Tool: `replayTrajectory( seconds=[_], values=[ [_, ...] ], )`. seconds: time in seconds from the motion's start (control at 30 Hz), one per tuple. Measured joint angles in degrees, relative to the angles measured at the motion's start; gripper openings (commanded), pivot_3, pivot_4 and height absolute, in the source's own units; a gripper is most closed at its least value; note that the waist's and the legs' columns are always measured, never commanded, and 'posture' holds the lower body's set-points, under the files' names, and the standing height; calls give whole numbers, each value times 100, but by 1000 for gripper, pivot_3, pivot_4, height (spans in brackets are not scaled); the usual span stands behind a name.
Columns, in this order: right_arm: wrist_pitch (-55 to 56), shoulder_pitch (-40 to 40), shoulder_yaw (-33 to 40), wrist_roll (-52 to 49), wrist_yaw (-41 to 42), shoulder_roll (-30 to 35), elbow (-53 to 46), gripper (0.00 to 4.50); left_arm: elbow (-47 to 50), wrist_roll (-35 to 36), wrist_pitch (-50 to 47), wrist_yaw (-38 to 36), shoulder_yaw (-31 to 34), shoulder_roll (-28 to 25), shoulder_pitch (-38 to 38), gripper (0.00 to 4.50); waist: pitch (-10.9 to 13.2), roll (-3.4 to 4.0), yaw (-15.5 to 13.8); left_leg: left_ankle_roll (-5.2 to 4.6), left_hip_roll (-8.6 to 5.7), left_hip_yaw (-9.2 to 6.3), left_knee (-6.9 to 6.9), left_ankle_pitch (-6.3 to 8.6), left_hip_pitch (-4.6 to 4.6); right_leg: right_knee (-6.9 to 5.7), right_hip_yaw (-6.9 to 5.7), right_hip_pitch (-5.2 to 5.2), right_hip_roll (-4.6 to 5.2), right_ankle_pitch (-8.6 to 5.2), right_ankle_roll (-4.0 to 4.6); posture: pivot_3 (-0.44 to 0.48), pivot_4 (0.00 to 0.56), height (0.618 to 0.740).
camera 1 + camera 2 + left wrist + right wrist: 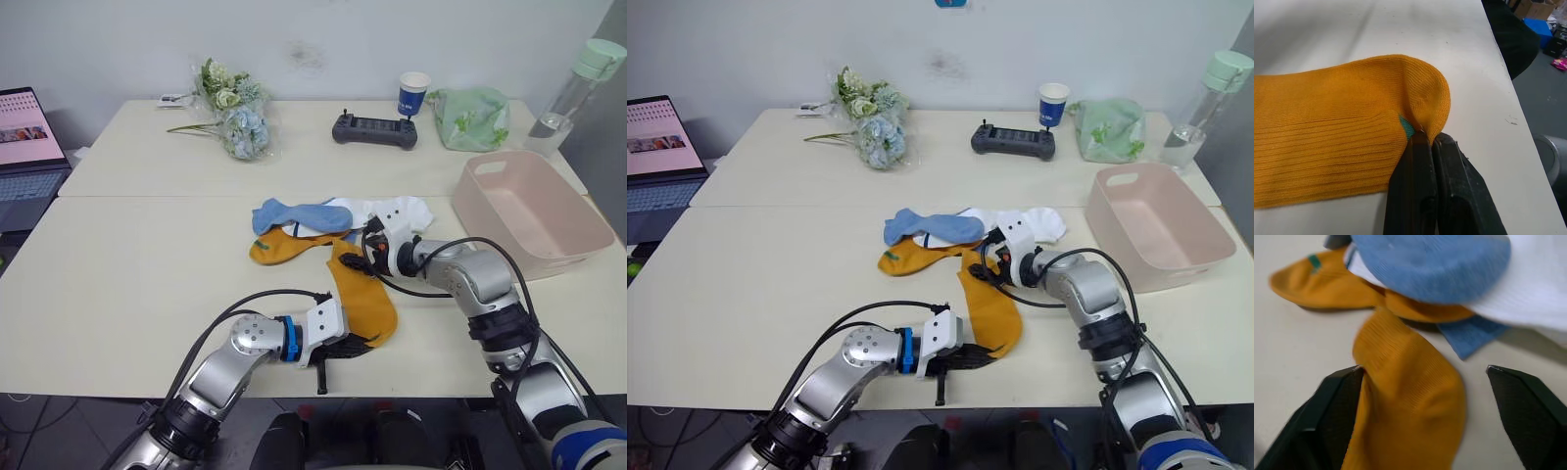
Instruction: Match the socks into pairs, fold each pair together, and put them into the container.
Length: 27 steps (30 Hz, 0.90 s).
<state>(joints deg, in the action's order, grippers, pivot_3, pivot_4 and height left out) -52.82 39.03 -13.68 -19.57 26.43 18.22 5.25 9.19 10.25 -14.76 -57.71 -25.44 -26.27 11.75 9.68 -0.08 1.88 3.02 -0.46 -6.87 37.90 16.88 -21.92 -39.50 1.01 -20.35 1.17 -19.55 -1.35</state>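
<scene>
Orange sock [1337, 127] pinched in left pincer [1430, 142], forearm low.

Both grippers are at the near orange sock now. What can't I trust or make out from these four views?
- Second light blue sock: one corner shows in the right wrist view; the upper blue sock and white socks cover the rest.
- White socks: overlapped, count unclear.
- Left gripper: pinching the near orange sock; how much fabric is between the fingers is hidden.
- Pink container: floor beneath the near wall hidden.
</scene>
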Motion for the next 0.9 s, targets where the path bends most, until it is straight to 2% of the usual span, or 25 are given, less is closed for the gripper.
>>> replayTrajectory(
  seconds=[0.27, 0.3, 0.53, 0.73, 0.9],
  values=[
    [90, -108, 34, 209, 90, -96, -135, 230, 108, 147, 257, -384, 345, -607, -148, 0, 0, 1, 87, -1, 4, -1, -1, 0, 1, -29, 3, -17, -2, 0, 0, 0, 150, 740],
    [55, -229, 84, 206, 69, -95, -299, 27, 8, 185, 390, -500, 471, -732, -107, 0, 0, 1, 85, -1, 5, -3, -1, 0, 1, -32, 3, -17, -2, 0, 0, 0, 150, 740],
    [-738, -1210, 869, 184, -657, -153, -1917, 27, -1410, 320, 1490, -1410, 1023, -1072, 884, 0, 0, 1, 1, -1, 0, 1, -1, 0, -7, -25, -1, -19, -1, -2, -2, 0, 150, 740],
    [-2160, -2367, 1539, 159, -1729, -1160, -3818, 27, -2497, 338, 2330, -2542, 1125, -1298, 1403, 0, -1, 2, 87, -1, 4, 12, -8, 0, -12, -51, 15, -49, -6, -2, -3, 0, 150, 740],
    [-2799, -2745, 1797, 196, -2186, -1769, -4535, 27, -3409, 157, 2917, -2905, 1091, -1211, 1724, 0, -1, 2, 123, -8, 2, 7, -5, 2, -11, -56, 13, -51, -12, -2, -4, 0, 150, 740]
  ],
)
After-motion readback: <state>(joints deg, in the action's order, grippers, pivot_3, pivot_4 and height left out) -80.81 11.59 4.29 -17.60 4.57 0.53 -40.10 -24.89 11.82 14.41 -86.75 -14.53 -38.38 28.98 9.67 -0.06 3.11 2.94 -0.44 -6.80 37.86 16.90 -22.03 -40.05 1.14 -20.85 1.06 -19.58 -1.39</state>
